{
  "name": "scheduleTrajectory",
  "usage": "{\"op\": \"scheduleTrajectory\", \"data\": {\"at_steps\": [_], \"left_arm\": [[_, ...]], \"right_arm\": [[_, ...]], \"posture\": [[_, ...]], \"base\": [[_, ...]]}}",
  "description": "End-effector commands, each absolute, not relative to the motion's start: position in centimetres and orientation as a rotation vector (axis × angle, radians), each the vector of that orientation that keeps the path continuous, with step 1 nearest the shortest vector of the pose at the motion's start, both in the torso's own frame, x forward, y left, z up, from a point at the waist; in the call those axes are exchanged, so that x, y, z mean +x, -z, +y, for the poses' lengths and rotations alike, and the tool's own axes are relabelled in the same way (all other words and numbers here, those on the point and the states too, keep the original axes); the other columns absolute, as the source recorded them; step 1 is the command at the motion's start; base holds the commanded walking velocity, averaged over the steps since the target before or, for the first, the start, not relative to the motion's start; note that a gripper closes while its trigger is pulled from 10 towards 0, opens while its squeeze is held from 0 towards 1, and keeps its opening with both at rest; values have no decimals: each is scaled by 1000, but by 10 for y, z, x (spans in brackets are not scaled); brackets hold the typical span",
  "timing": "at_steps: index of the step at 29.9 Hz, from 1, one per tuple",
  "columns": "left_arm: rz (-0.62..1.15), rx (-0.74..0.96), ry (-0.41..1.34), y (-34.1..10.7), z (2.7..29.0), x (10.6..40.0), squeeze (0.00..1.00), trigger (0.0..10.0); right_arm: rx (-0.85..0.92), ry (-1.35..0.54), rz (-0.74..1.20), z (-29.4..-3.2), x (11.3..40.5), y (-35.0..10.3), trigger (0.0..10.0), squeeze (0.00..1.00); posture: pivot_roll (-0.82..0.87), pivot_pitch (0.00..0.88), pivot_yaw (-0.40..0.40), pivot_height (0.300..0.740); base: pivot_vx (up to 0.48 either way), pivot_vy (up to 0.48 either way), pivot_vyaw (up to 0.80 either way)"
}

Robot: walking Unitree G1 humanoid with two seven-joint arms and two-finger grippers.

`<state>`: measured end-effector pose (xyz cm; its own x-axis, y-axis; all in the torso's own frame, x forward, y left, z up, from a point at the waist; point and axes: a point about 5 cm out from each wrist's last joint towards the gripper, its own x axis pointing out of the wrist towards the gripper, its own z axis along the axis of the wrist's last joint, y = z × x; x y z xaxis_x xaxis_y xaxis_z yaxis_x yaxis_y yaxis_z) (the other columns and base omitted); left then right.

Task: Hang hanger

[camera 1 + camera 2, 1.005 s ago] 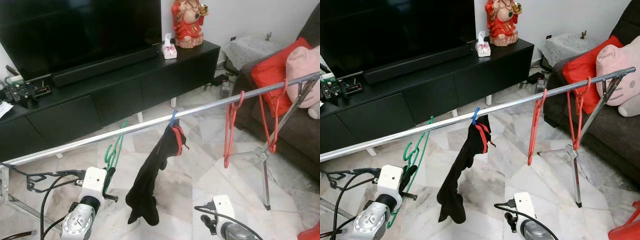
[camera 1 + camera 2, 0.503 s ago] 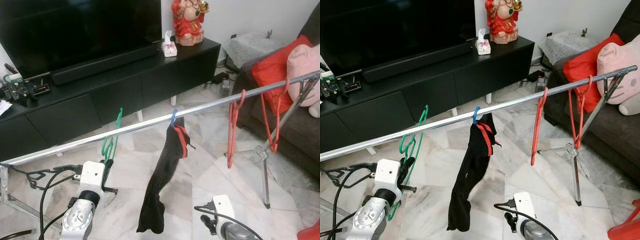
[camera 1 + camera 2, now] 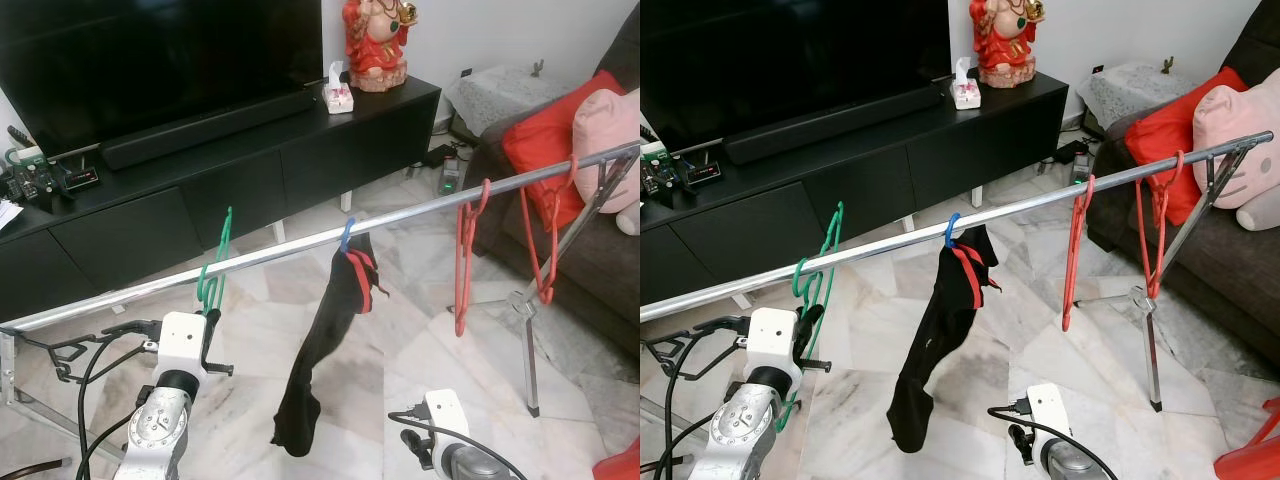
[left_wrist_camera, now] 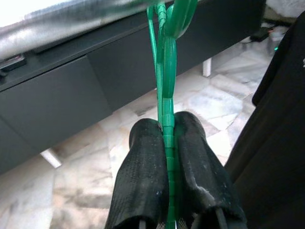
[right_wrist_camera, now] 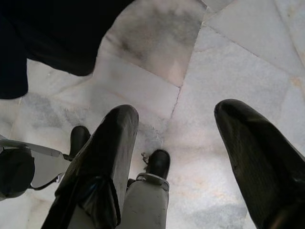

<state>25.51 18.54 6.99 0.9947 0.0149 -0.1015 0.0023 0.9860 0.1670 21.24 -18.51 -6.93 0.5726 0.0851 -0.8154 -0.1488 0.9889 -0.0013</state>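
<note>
- A long silver rail [image 3: 300, 245] crosses the room on a slant, lower at the robot's left and rising to its right; all places here are told from it.
- Behind the rail stands a black TV cabinet [image 3: 250, 170] with a large dark television [image 3: 150, 60] on top.
- Past the rail's high end sits a dark sofa [image 3: 1230, 250] with a red cushion [image 3: 1165, 140].
- A black garment [image 3: 935, 340] hangs from the rail's middle on a blue hook [image 3: 951, 230], drooping toward the marble floor [image 3: 970, 380].
- Two red hangers [image 3: 1076, 250] hang on the high part of the rail, one beside the other.
- The green hanger [image 3: 215, 265] is at the rail's low part, its hook [image 3: 226, 228] raised level with the bar; whether it rests on the bar cannot be told.
- The left gripper [image 4: 167, 143] is just below the rail, its two fingers [image 4: 143, 176] pressed tight on the green hanger's stem.
- The right gripper [image 5: 176, 143] hangs well below the rail over the floor, fingers spread wide and holding nothing.
</note>
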Motion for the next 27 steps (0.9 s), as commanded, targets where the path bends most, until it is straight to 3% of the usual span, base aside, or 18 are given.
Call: {"op": "scheduleTrajectory", "data": {"at_steps": [1, 27], "left_arm": [[137, 169, -66, -67, 194, 257, 0, 10000], [179, 58, -302, -64, 214, 259, 0, 10000]], "right_arm": [[-78, -146, 960, -183, 213, 69, 10000, 0], [-80, -152, 960, -184, 214, 69, 10000, 0]], "posture": [[-60, 0, 39, 732], [-59, 0, 31, 732]], "base": [[0, 0, 0], [0, 0, 0]]}}
